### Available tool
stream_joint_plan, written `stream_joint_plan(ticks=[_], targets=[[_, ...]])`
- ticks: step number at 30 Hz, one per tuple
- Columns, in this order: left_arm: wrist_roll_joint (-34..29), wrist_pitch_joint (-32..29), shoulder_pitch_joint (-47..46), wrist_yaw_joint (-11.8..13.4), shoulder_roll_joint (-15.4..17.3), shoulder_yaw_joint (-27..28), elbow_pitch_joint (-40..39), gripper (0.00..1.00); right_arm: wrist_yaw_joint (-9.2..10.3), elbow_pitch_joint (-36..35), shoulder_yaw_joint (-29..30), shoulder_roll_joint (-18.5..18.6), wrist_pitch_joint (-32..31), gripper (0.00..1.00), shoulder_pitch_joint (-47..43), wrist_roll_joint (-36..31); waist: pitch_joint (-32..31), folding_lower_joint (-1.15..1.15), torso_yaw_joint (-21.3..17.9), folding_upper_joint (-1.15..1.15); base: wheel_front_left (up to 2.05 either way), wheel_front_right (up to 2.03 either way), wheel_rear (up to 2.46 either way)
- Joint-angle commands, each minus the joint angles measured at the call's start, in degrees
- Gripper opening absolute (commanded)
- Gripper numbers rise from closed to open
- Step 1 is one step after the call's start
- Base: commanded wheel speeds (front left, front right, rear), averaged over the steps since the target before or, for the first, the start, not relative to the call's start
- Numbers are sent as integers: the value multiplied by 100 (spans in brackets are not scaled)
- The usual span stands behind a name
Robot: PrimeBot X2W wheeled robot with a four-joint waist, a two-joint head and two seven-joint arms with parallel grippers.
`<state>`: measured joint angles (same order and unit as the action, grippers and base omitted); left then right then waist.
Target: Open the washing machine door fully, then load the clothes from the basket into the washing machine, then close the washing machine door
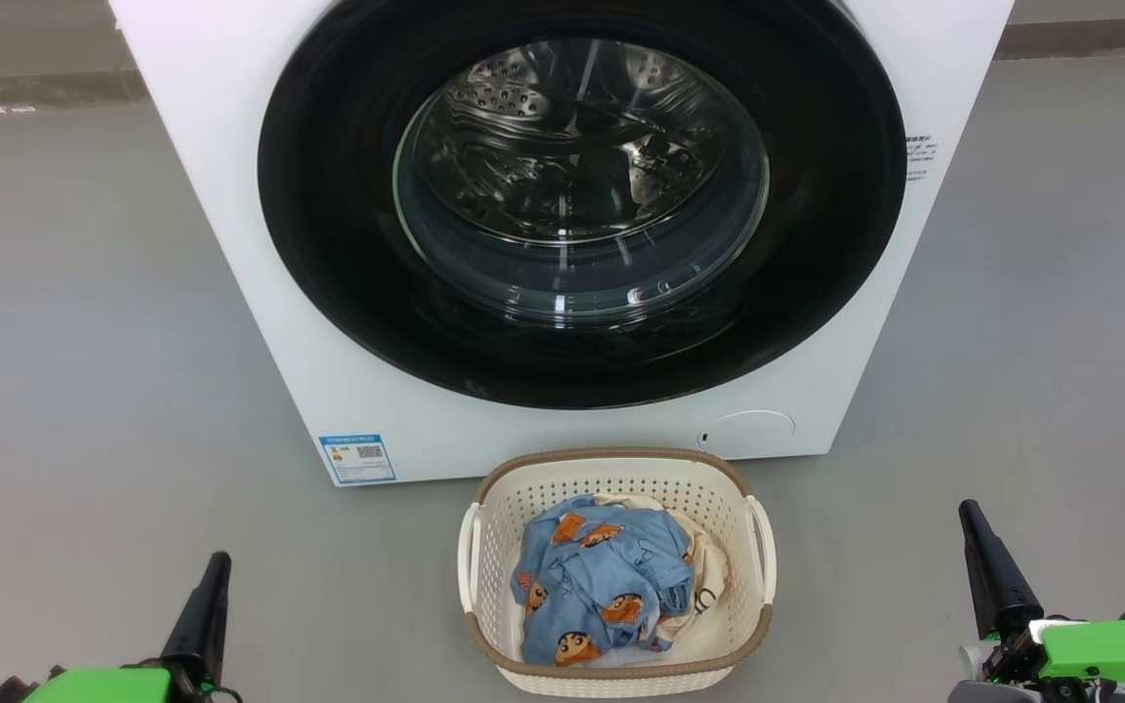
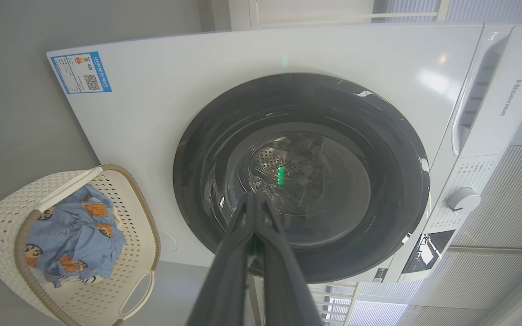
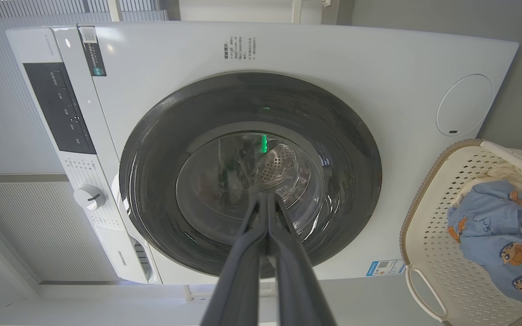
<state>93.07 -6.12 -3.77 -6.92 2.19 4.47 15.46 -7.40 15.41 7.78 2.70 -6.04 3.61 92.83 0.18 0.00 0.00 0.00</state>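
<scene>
Starting configuration, seen from my head and both wrists. My left pincer [image 1: 219, 564] and my right pincer [image 1: 971, 517] are both clenched with nothing between the fingers, each poised well above the grey floor [image 1: 84, 342], well apart from every task object and either side of the basket [image 1: 611, 459]. The washing machine [image 1: 221, 225] stands directly ahead, and the washing machine door [image 1: 328, 254] lies shut and flush against its front, the steel drum visible through the glass bowl. The basket sits on the floor just before the machine, beneath the door's lower rim and near the round white flap [image 1: 748, 432]. The clothes [image 1: 602, 576] lie bundled inside it, the blue printed garment on top and the cream one partly beneath. I judge that no step has begun and that opening the door comes first. Hazards: the glossy black rim shows no handle or hinge that I can make out, so a clenched fingertip pressed at the wrong edge may skid off the gloss or push the door against its latch. With the basket so close, a swinging door or a descending forearm might knock it aside. Because the two garments overlap, a grasp on the blue one may drag the cream one out and drop it onto the floor.
</scene>
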Motion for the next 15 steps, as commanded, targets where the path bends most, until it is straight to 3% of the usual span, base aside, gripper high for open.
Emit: stream_joint_plan(ticks=[1,15], targets=[[-87,-32,-241,-57,76,201,-144,0,-9,-139,-131,25,-41,0,257,-63,0,0,0,0,0,0,0],[-90,-35,-242,-57,74,204,-144,0,-9,-139,-127,23,-44,0,258,-66,0,0,0,0,0,0,0]])
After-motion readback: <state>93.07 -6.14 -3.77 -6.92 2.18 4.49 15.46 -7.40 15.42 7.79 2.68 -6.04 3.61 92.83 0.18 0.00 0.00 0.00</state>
